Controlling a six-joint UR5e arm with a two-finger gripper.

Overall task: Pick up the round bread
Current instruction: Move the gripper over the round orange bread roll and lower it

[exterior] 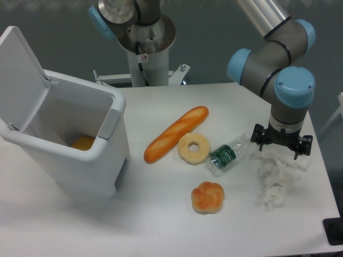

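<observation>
- The black two-finger gripper (pixel 281 150) hangs at the right side of the white table (pixel 161 214), right above a crumpled white tissue (pixel 276 176); its fingers are in plain view, spread apart, but I cannot tell whether they touch the tissue.
- The grey arm with blue joint caps (pixel 273 59) comes in from the top right, bends at the elbow, and points its wrist straight down.
- The small knotted round bread with a glossy orange-golden top (pixel 207 197) lies on the table near the front edge, left of the tissue and apart from the gripper, touched by nothing.
- Between bun and gripper lies a small clear plastic bottle with a green label (pixel 227 155), on its side.
- Just left of the bottle sits a pale yellow ring-shaped bread (pixel 193 148), touching a long orange baguette (pixel 176 134).
- At the far left stands a white lidded bin (pixel 69 139), lid up, with something orange-yellow (pixel 82 143) inside.
</observation>
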